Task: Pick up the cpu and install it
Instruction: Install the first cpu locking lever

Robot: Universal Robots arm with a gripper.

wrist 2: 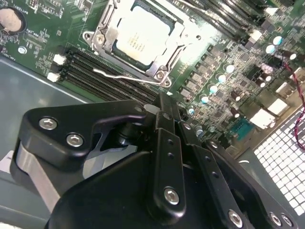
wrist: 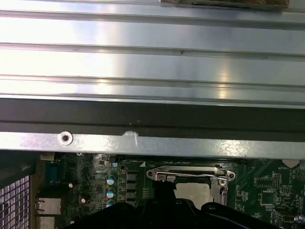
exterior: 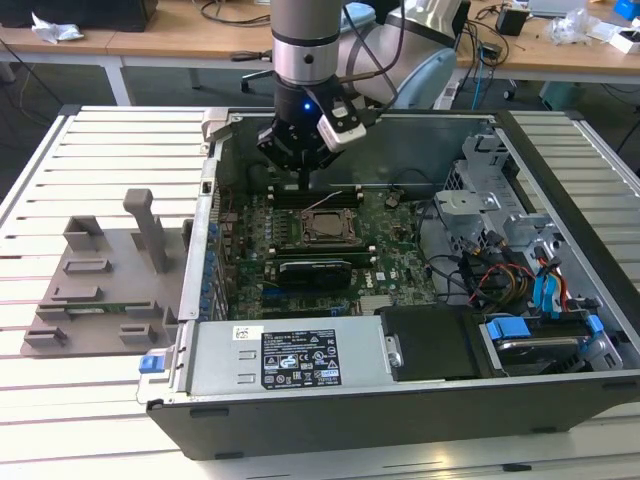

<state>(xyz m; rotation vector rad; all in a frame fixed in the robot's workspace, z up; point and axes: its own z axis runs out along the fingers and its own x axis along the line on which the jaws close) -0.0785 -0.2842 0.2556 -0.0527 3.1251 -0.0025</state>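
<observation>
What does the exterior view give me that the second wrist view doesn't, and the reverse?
Exterior only: the whole open case, the grey tray outside it on the exterior view's left, and the arm above the board. Second wrist only: the cpu up close, seated in the socket frame. Both: the tool, the socket and the green board.

Wooden desks (exterior: 180, 35) behind (cable-strewn).

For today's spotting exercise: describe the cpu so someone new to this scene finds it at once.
Start at the open computer case and find the green motherboard inside. Near its middle sits a metal socket frame; the cpu lies within it, a flat pale silver square, unlike the long dark memory slots alongside.
</observation>
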